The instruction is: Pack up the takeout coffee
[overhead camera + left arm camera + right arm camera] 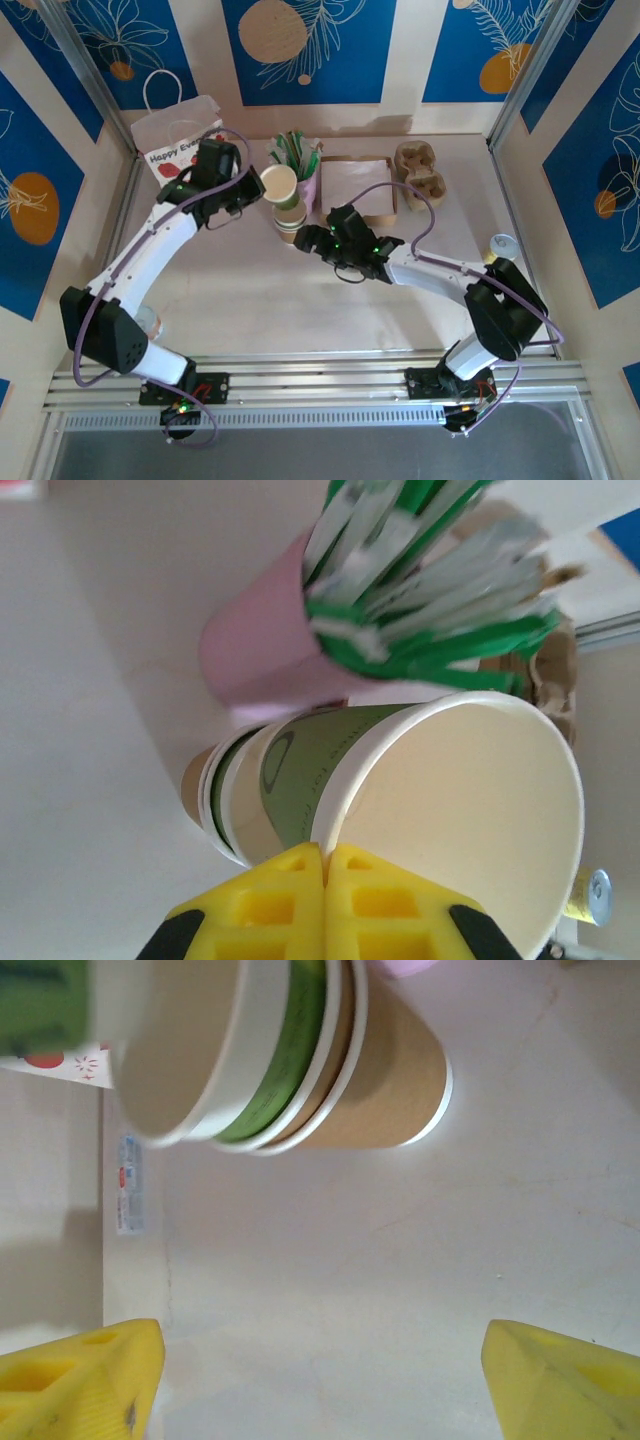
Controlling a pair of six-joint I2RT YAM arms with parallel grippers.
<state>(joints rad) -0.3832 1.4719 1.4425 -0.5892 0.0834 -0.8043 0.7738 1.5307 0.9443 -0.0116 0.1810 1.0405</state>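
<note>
Blue-patterned booth walls surround the pale desk (250,300). At upper centre, the left claw (325,865) is pinched shut on the rim of a lidless green paper cup (300,770) held just above the stack (385,1080). The right claw (320,1360) gapes empty beside it. The held cup is already free of the cups below.

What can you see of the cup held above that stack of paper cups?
The held cup is paper: green wall, white rolled rim, plain cream inside, no lid, looks empty. It tilts, held above a second green cup, which sits in a tan cup nested in another tan cup standing on the table. The left end effector is shut on its rim. A pink cup of green-wrapped sticks stands close beside the stack.
</note>
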